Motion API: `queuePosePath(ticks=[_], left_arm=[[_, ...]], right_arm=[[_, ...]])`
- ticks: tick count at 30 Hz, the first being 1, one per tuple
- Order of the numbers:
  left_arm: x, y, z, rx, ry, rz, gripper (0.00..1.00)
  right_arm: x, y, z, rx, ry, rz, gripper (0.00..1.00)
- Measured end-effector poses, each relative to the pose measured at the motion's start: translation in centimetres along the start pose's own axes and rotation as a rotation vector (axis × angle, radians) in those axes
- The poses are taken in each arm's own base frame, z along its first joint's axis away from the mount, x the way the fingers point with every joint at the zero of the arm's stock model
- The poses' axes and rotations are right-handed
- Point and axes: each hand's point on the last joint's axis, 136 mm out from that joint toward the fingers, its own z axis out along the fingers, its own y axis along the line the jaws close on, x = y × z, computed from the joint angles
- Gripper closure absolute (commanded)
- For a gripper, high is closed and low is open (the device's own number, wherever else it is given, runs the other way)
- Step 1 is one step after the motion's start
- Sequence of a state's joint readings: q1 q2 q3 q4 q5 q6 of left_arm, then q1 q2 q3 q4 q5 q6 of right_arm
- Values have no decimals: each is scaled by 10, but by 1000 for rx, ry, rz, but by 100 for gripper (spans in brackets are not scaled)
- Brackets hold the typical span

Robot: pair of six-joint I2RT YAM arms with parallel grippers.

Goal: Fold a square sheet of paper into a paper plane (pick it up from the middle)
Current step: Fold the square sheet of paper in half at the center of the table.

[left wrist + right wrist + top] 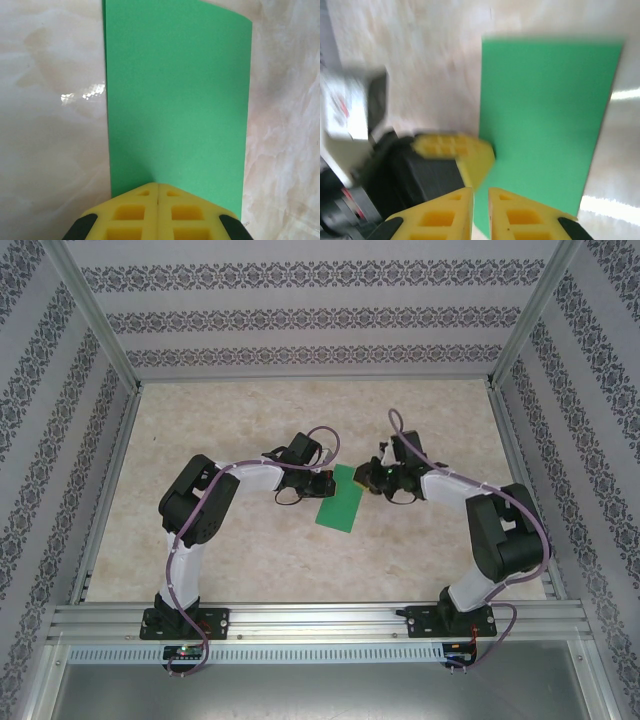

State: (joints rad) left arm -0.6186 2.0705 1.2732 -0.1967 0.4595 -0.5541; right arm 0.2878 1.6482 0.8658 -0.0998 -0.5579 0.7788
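Paper: the green paper (340, 502) lies flat on the counter (250, 420) between the two arms, near the middle. It shows as a long rectangle rather than a square, so I judge it already folded once down the centre.
Left hand: the left hand (157, 192) has its yellow fingers pressed together, tips at the paper's near edge.
Why there: closed tips on one edge would pin the sheet so it cannot slide while the other arm works. That would suit creasing, or lifting a corner for the next fold.
Right hand: the right hand (480, 197) has its fingers a narrow gap apart, raised above the paper's opposite side. Nothing is clearly clamped between them.
Why there: it faces the left hand across the sheet, probably placed to catch an edge or corner.
Hard to make out: the left wrist view does not show whether the left tips pinch the edge or only press it down, since the contact lies under the fingers.
Blur: the right wrist view is smeared. A sliver of green sits in the gap, but whether it is between the fingers or under them I cannot tell.
Cut off: the overhead view is too small to show which long edge is the fold.
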Motion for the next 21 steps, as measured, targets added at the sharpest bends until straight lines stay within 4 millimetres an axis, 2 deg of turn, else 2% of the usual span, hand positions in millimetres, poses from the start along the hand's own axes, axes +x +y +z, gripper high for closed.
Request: queuePosePath(ticks=[3,7,10,13,21], left_arm=[[0,0,0,0,0,0,100],[0,0,0,0,0,0,100],[0,0,0,-1,0,0,100],[0,0,0,-1,1,1,100],[0,0,0,-1,1,3,100]], right_arm=[[-24,-3,11,10,-20,-3,83],[-32,-15,31,44,3,-1,84],[-34,-31,43,75,21,20,84],[-31,-45,46,102,38,40,84],[-36,-49,45,111,42,24,83]])
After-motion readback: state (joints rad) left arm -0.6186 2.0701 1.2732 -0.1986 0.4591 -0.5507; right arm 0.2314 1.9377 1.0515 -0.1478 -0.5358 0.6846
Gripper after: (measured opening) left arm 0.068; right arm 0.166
